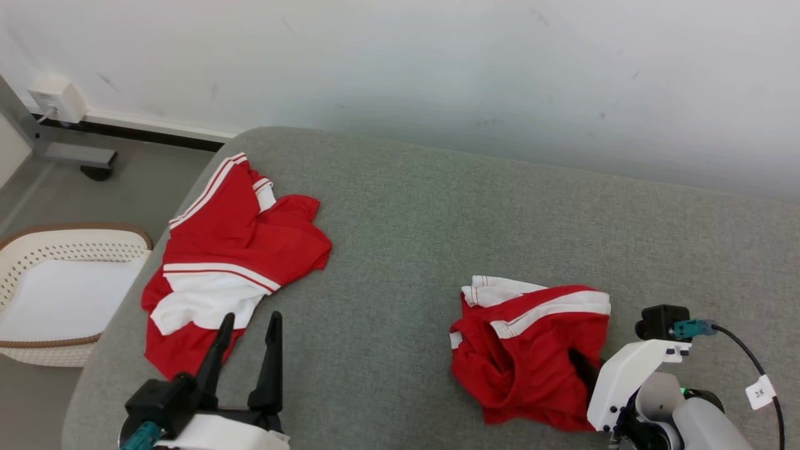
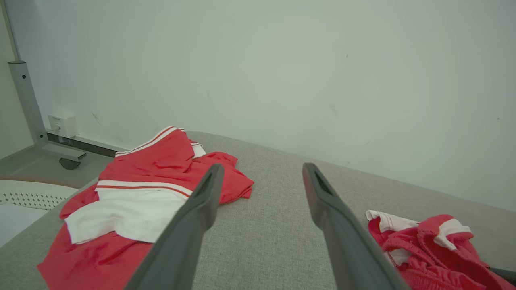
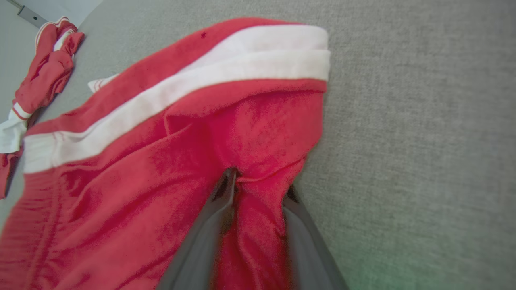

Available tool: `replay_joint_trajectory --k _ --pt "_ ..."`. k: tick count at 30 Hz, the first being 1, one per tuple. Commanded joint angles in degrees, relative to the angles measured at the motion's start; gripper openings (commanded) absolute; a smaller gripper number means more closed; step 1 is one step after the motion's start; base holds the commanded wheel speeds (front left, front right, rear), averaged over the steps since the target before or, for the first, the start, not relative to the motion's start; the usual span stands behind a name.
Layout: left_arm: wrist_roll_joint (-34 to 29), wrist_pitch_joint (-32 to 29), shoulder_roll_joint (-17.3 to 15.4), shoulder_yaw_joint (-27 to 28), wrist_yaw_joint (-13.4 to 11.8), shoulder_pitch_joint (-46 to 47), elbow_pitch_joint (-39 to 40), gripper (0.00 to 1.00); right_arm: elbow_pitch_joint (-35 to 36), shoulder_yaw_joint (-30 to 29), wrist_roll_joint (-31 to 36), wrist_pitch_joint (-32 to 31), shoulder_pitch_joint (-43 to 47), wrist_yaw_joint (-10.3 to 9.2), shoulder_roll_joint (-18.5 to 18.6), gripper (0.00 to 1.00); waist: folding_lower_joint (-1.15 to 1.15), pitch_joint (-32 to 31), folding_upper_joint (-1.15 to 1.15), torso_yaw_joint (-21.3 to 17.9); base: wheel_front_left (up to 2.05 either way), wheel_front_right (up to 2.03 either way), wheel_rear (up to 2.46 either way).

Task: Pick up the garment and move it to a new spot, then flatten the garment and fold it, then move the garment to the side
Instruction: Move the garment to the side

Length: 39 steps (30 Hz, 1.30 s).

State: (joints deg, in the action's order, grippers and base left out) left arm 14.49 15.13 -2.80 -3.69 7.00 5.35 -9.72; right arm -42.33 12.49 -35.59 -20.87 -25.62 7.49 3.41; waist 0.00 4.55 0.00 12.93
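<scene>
Two fingers of the right gripper [image 3: 260, 183] pinch a ridge of the crumpled red garment [image 1: 531, 350] on the grey cushion [image 1: 400, 219], near right; moving, flattening and folding all seem ahead. Writing on a cable tag [image 1: 760, 392] looks like '3K'. The left gripper [image 1: 251, 315] hangs wide open before another red garment [image 1: 231, 250].

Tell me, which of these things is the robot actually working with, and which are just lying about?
In the job: red garment at right, right tool pinching it.
Lying about, probably: other red garment, open left tool, white basket, wall box.
</scene>
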Motion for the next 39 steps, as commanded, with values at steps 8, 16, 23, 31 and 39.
replay_joint_trajectory --k 8,16,23,31,39 --pt "0.19 0.01 -0.20 0.11 -0.41 -0.88 0.27 1.00 1.57 0.85 1.01 1.72 -1.95 -0.01 -0.28 0.00 0.00 -0.58 0.00 -3.44 0.00 0.00 0.00" --pt "-0.83 0.01 -0.19 -1.81 -0.05 0.45 1.51 1.00 4.12 0.19 2.80 0.83 -4.94 -0.01 2.28 0.00 0.00 -0.57 0.00 -10.61 0.00 0.00 0.00" --pt "-1.07 0.00 -0.21 -5.13 0.22 2.55 1.47 1.00 6.95 -2.21 2.29 0.04 -4.69 -0.01 5.57 0.00 0.00 1.26 0.00 -18.41 0.00 0.00 0.00" --pt "-1.92 0.01 -0.22 -9.16 0.43 4.59 0.82 1.00 10.23 -4.79 1.21 0.23 -2.62 -0.01 7.37 0.00 0.00 3.36 0.00 -26.54 0.00 0.00 0.00" --pt "-2.32 0.01 -0.36 -10.85 0.54 6.20 0.19 1.00 12.28 -5.68 0.93 0.70 -2.47 -0.01 6.45 0.00 0.00 5.19 0.00 -30.16 0.00 0.00 0.00"
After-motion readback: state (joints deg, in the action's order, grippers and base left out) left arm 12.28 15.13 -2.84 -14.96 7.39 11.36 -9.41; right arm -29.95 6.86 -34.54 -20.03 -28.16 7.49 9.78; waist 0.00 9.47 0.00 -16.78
